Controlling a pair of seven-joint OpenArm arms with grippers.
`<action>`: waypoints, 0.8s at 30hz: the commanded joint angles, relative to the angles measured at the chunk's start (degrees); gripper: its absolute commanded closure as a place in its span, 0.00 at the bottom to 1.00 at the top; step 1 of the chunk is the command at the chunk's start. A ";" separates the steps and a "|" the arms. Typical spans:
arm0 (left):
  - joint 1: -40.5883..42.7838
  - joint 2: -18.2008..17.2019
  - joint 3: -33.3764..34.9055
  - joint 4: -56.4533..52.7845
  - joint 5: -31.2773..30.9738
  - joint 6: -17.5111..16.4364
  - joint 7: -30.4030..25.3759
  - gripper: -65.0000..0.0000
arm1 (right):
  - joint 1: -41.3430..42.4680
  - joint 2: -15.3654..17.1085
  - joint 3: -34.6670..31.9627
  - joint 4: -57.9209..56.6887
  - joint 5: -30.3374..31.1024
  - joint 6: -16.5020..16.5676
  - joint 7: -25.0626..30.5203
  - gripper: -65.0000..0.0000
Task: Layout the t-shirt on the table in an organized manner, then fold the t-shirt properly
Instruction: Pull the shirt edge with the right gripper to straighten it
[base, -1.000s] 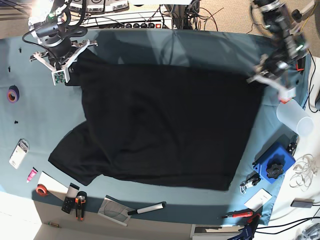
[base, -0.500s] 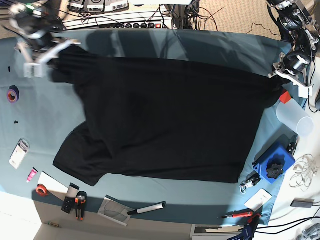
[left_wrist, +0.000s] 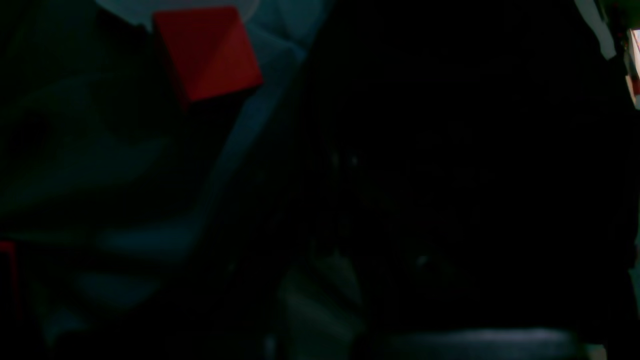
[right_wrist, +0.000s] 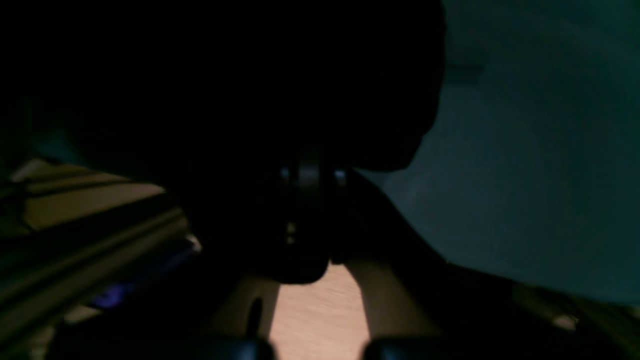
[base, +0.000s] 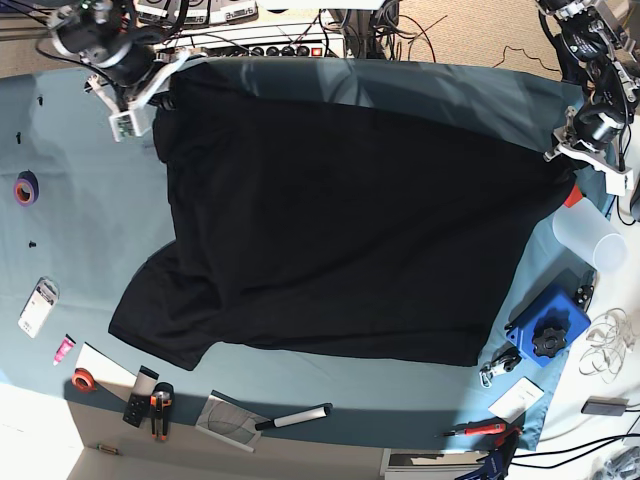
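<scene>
The black t-shirt (base: 340, 220) lies spread over most of the teal table (base: 80, 240), no print showing, with one sleeve sticking out at the front left. My right gripper (base: 155, 98) is at the far left corner, shut on the shirt's edge. My left gripper (base: 568, 158) is at the far right, shut on the opposite corner. The cloth's far edge is drawn taut between them. In the left wrist view the dark t-shirt (left_wrist: 450, 175) fills most of the frame. In the right wrist view the t-shirt (right_wrist: 225, 90) blocks the fingers.
A red block (base: 572, 195) and a translucent cup (base: 590, 235) sit just beside my left gripper. A blue box with a black knob (base: 547, 330) stands at the right edge. A purple tape roll (base: 26, 187) lies at the left. Small tools (base: 160, 405) line the front edge.
The left gripper has carried the shirt's far right corner outward, and the right gripper has carried the far left corner toward the table's back edge. The right gripper swung left, then back right. The far hem is now stretched straighter.
</scene>
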 joint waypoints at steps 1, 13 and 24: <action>-0.28 -0.94 -0.31 0.94 -0.79 -0.07 -1.25 1.00 | -0.20 0.33 0.09 0.85 0.35 0.55 1.57 0.95; -0.28 -0.94 -0.28 0.94 -0.57 -0.07 -1.25 1.00 | -0.94 7.04 5.70 0.85 9.68 -2.60 5.46 0.69; -0.33 -0.94 -0.24 0.92 -0.59 -0.09 -1.29 1.00 | 0.92 7.15 17.51 0.85 9.88 -3.65 12.46 0.69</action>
